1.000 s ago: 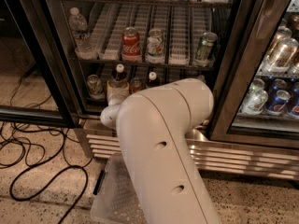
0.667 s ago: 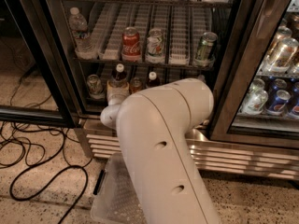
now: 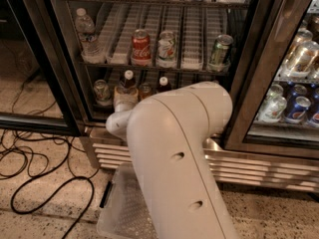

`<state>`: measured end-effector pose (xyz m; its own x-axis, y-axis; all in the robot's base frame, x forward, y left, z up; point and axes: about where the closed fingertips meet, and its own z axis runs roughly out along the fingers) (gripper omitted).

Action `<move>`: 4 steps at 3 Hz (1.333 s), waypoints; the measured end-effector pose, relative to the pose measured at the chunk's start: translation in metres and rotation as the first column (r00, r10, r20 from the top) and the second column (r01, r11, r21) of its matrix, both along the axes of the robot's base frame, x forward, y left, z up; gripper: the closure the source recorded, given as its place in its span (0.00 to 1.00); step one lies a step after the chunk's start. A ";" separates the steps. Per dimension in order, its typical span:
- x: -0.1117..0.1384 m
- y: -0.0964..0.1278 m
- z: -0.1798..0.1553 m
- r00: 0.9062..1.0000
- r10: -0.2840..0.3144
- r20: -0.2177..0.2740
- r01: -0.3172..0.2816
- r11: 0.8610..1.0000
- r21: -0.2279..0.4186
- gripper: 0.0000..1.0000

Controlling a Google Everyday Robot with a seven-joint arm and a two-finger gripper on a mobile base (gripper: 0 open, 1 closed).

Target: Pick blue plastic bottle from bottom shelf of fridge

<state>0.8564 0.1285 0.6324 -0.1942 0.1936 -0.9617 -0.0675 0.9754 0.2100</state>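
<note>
**Slight visible movement: arm at the fridge's lowest rack**

Nearest, a clear plastic bin sits on the floor under the big white arm. Over the last second the arm has shifted slightly to the right. It reaches forward and left across the steel grille of the fridge. The tool at its far end sits at the front edge of the bottom shelf surface. Whether it is released or clenched I cannot tell.

Just behind it stands the blue plastic bottle, upright and not lifted. A red-shouldered bottle stands to its right. Judging by this slight movement, the lift out is still to come.
</note>
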 end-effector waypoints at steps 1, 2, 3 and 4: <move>0.000 0.000 0.000 1.000 0.000 0.000 0.000 1.000 0.000 1.00; 0.003 0.000 0.008 1.000 0.006 0.017 -0.006 1.000 -0.008 1.00; -0.021 0.005 0.012 1.000 0.019 -0.018 -0.019 0.999 0.028 1.00; -0.044 0.010 0.028 0.999 0.038 -0.033 -0.035 0.997 0.074 1.00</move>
